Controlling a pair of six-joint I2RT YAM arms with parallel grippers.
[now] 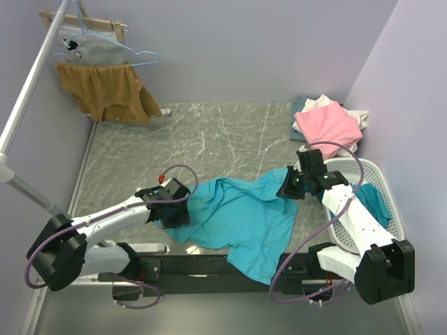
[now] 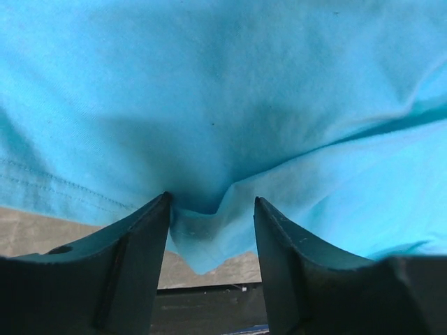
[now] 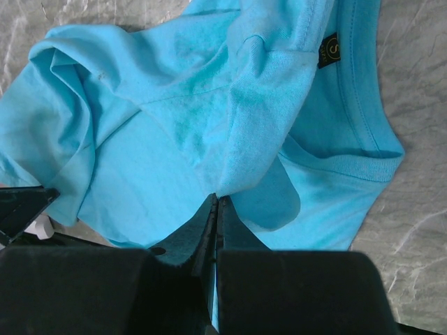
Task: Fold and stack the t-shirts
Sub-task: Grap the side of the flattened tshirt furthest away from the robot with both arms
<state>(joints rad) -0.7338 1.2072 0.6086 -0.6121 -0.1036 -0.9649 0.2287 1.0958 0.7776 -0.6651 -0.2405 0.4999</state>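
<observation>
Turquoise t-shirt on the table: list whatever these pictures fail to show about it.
- Top view: the left gripper covers the left edge of the turquoise t-shirt.
- Left wrist view: the shirt fills the frame, outline cut off.
- Right wrist view: collar label's finer lettering too small to read.

In the left wrist view the turquoise t-shirt (image 2: 223,105) is cut off at three edges. In the top view the tips of the left gripper (image 1: 174,213) and the right gripper (image 1: 286,190) are hidden beneath their own housings. The teal cloth (image 1: 377,201) in the basket (image 1: 353,164) is partly masked by the right arm. The finer lettering on the neck label (image 3: 330,50) is too small to be read.
</observation>
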